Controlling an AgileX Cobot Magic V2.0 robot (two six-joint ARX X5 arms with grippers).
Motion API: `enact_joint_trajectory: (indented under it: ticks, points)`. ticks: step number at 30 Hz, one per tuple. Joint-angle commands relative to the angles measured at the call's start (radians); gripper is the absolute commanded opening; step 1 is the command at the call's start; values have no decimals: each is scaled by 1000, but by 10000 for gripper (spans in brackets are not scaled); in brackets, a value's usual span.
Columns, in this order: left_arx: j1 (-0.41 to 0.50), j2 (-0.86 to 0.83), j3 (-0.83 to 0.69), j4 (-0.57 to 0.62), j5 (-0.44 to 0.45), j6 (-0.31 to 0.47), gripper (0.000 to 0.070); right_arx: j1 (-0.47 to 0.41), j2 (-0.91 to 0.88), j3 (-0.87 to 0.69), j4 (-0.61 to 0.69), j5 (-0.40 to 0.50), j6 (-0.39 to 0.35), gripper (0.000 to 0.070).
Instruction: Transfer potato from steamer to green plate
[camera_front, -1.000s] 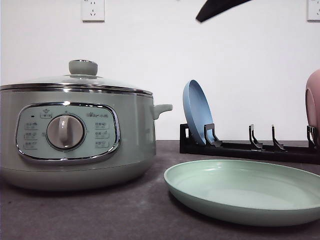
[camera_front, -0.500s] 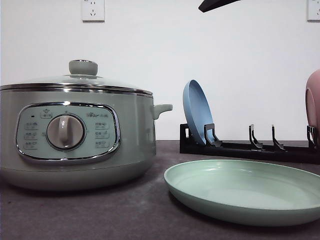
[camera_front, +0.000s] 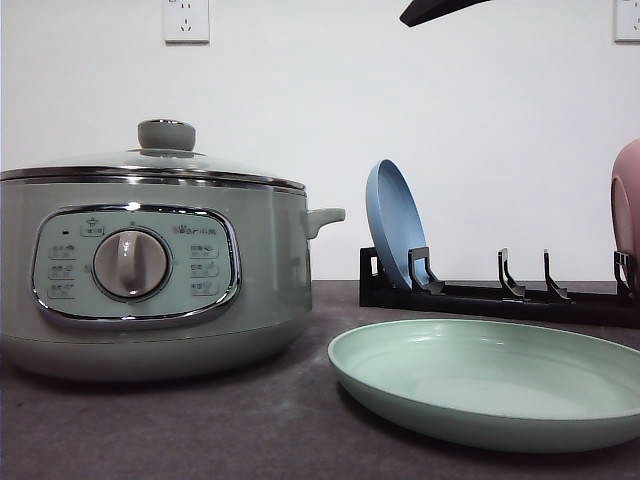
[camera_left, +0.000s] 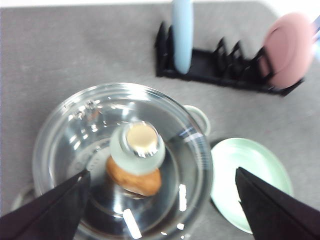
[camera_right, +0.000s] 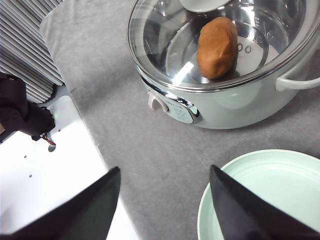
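Surface: grey tabletop (camera_front: 200, 430) against a white wall with a socket (camera_front: 186, 20) above the steamer.
Steamer: sage-green pot (camera_front: 150, 270), glass lid (camera_left: 120, 160) seated on its rim, green knob (camera_front: 166, 134) on top, dial (camera_front: 131, 264) facing the front camera.
Potato: orange-brown potato (camera_right: 217, 47) lies inside the steamer, on its steel floor, under the closed lid; partly hidden by the knob in the left wrist view.
Green plate: mint plate (camera_front: 490, 385) rests flat on the tabletop just beside the steamer, on its handle side, bare.
Rack: black dish rack (camera_front: 500, 295) stands behind the green plate, further from the steamer; blue plate (camera_front: 395, 225) upright in the end nearer the steamer, pink plate (camera_left: 290, 50) at the far end.
Left gripper: left gripper (camera_left: 160, 210) hangs high over the steamer lid, jaws spread wide, holding nothing.
Right gripper: right gripper (camera_right: 162, 210) hangs above the tabletop between steamer and green plate, jaws apart, holding nothing.
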Motion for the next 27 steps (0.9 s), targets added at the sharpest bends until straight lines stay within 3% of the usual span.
enact_joint_trajectory:
  ticks: [1,11,22,27]
  points:
    - [-26,90,96,-37,-33,28,594,8,8,17,4,-5,3,352]
    - [-146,441,398,-227,-221,60,591,8,8,17,-26,9,-13,352]
    - [-207,621,421,-280,-310,60,591,8,8,17,-30,9,-17,352]
    - [-215,658,421,-283,-312,60,590,8,8,17,-30,9,-17,352]
